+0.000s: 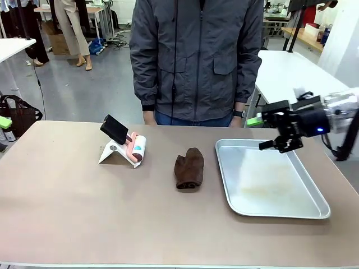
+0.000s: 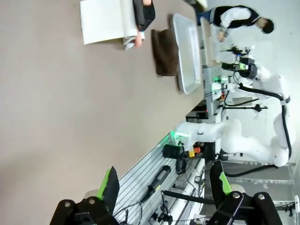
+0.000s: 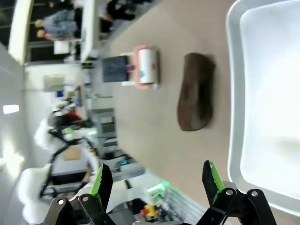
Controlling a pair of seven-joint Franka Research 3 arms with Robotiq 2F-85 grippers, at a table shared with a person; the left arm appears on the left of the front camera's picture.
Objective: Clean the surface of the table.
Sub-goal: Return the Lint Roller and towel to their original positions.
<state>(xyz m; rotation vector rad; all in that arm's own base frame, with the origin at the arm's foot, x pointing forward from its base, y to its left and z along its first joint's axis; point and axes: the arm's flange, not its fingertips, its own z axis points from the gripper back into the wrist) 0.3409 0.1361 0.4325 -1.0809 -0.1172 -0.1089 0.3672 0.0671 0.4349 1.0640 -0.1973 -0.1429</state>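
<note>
Brownish worktop [image 1: 67, 213] spans the view, wiping not started. Silver tray [image 1: 314, 212] at right; brown cloth [image 1: 189, 167] lies beside it. Right claw [image 1: 280, 144] held released above tray, left claw [image 2: 166, 185] released, empty. Risk judged: tray clipped during reach for cloth.

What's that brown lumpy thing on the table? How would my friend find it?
Start with the big brownish-beige table. Near its middle, between the shiny rectangular silver metal tray and the white stand holding a black brush-like tool and a pink-and-white lint roller, lies the crumpled dark brown cloth. It is the only soft, dark, folded thing there; its neighbours are hard and pale or shiny.
</note>
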